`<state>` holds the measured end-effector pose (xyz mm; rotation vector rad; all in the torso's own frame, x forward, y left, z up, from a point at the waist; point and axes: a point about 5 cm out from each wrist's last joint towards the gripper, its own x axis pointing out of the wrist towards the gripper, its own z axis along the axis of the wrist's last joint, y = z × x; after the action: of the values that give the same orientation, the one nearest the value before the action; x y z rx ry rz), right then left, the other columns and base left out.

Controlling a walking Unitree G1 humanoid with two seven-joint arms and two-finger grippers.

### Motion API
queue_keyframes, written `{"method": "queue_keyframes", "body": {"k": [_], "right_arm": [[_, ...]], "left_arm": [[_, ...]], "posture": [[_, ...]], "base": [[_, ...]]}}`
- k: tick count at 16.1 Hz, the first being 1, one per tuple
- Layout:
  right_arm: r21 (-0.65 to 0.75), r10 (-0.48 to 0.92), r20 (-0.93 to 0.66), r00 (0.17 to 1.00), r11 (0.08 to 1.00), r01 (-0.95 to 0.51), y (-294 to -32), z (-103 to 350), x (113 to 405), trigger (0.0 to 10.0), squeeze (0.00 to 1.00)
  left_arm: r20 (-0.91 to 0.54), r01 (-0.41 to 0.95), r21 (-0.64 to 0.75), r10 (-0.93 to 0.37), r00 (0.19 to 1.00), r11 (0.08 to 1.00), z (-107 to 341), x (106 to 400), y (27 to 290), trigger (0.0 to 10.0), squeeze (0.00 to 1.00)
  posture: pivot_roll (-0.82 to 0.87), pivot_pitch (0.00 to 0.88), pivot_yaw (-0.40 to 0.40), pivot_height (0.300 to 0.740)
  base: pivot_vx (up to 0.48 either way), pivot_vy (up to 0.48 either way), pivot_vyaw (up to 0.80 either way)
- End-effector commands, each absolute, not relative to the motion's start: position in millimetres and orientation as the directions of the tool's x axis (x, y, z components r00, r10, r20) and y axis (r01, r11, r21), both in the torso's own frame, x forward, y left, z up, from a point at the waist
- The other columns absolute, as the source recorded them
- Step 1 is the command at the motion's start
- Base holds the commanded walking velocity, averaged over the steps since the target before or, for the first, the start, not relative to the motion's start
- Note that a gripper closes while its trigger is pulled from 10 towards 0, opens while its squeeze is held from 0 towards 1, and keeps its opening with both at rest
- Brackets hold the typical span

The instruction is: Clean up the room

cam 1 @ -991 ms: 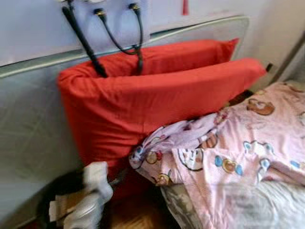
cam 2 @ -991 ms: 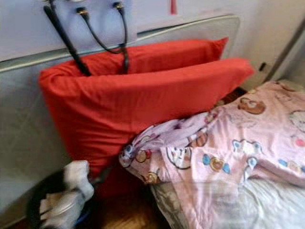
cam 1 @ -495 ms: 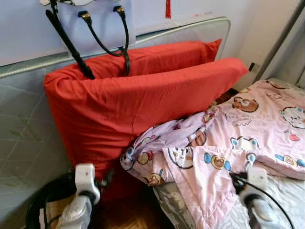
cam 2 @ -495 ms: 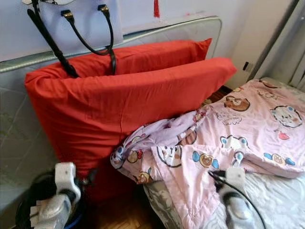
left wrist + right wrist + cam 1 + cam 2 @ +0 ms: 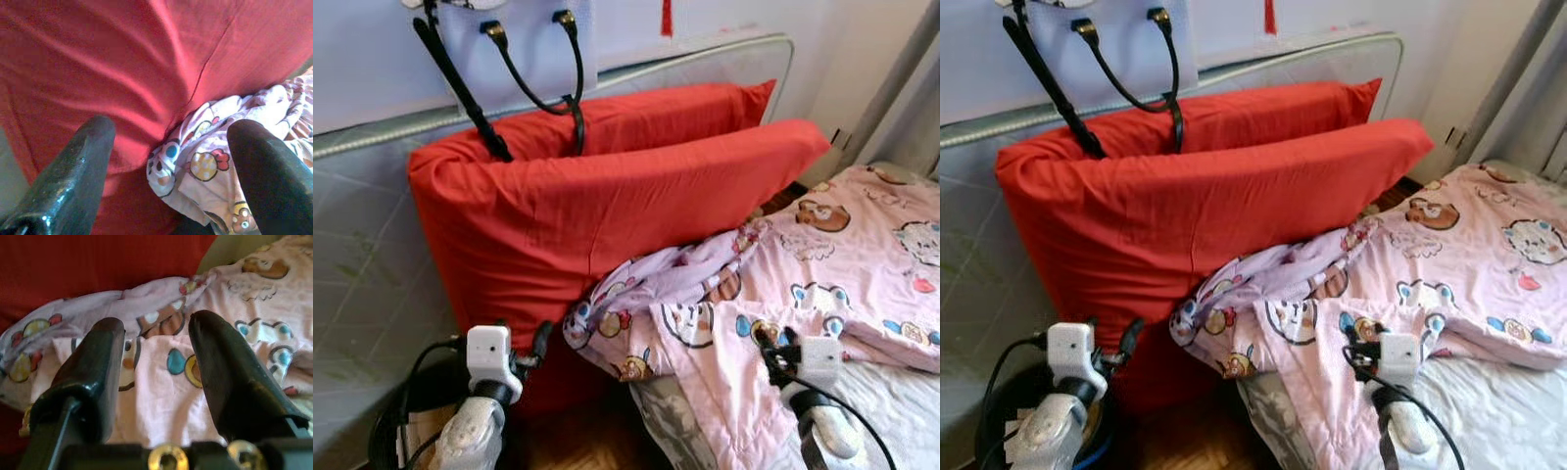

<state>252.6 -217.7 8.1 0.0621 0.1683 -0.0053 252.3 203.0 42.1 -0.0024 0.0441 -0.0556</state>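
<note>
Both arms have risen since the earlier frame — the right pincer point(image 5: 773, 345), fingers apart, hovers over the pink blanket point(image 5: 822, 284) rumpled on the bed at 4 o'clock of the red mattress pad, likely to straighten it — while the left pincer point(image 5: 536, 345) also gapes.

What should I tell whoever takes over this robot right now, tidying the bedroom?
Left gripper: open, empty, low beside the bed, facing the red pad and the hanging corner of the blanket.
Right gripper: open, empty, just above the pink cartoon blanket on the mattress.
A folded red mattress pad stands leaning against an upright mattress; a bag's black straps hang over it.
Done: nothing gripped yet.
Left: the blanket lies crumpled, spilling off the bed edge; probably straighten it, then the pad.
</note>
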Motion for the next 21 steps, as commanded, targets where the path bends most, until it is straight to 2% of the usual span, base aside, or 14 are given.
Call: {"method": "queue_keyframes", "body": {"k": [1,9,21], "right_arm": [[0.075,-0.014,-0.139,0.990,0.997,0.025,-218,12,251,10.0,0.00],[0.148,-0.049,-0.134,0.990,0.986,0.069,-198,11,240,10.0,0.00],[0.169,-0.033,-0.167,0.985,0.984,0.062,-188,12,233,10.0,0.00]], "left_arm": [[-0.055,0.069,0.030,-0.067,0.996,0.997,44,249,204,10.0,0.00],[-0.070,0.083,0.056,-0.079,0.994,0.995,51,243,203,10.0,0.00],[-0.102,0.089,0.062,-0.083,0.991,0.994,53,240,203,10.0,0.00]], "posture": [[0.03,0.000,-0.060,0.740],[0.03,0.000,-0.058,0.740],[0.02,0.000,-0.045,0.740]], "base": [[0.000,0.000,0.00],[0.000,0.000,0.00],[0.000,0.000,0.00]]}}
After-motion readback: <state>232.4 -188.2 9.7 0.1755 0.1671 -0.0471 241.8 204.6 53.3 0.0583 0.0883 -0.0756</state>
